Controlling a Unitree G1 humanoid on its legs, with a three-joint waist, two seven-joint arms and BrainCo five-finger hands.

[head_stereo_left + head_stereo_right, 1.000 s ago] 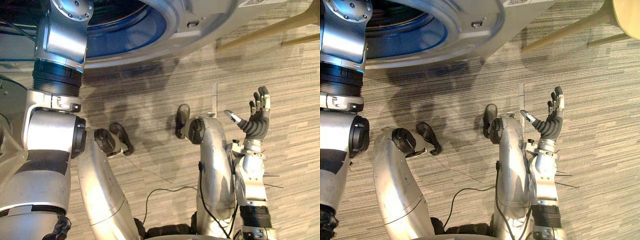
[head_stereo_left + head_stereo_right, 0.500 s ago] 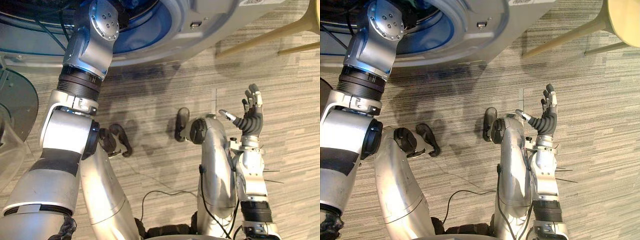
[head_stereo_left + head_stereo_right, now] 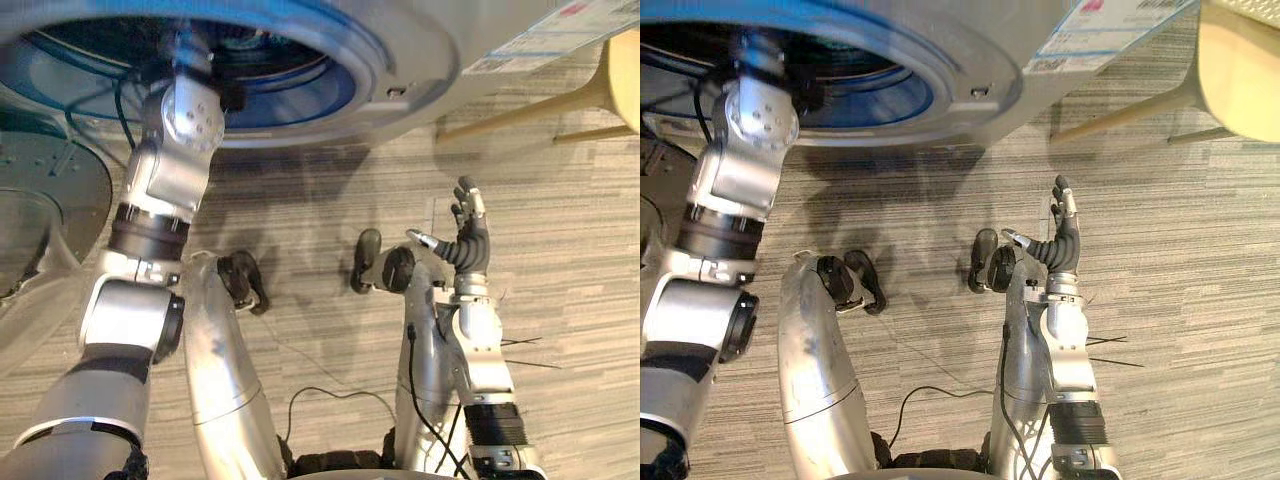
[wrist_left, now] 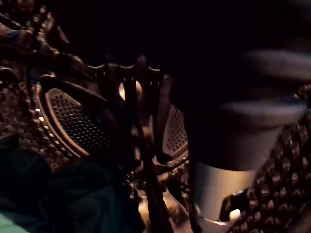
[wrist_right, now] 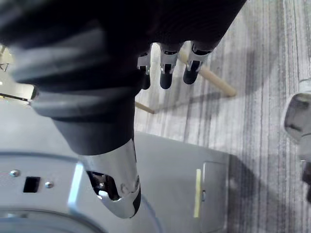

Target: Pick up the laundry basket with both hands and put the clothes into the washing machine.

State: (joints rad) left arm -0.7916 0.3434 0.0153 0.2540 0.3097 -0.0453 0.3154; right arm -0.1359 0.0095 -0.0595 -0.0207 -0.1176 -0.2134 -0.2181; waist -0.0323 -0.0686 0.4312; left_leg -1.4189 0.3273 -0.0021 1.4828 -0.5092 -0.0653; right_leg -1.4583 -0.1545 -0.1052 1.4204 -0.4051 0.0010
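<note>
The washing machine (image 3: 400, 70) stands at the far side with its round opening facing me. My left arm reaches through that opening, and my left hand (image 4: 211, 189) is deep in the dark drum. The perforated drum wall (image 4: 73, 121) shows past the hand, and dark cloth (image 4: 43, 194) lies at the bottom of the drum. How the left fingers stand is hidden in the dark. My right hand (image 3: 466, 240) is held up over the floor, away from the machine, with its fingers (image 5: 166, 68) straight and nothing in it.
The machine's round glass door (image 3: 50, 200) hangs open at the left. A pale wooden stool (image 3: 1240, 70) stands at the right, its legs (image 3: 540, 105) slanting down beside the machine's corner. Grey striped carpet (image 3: 560, 250) covers the floor.
My left arm has drawn partly back out of the drum. My right hand has stayed open and risen a little. The whole view has shifted, showing more of the machine's front.
</note>
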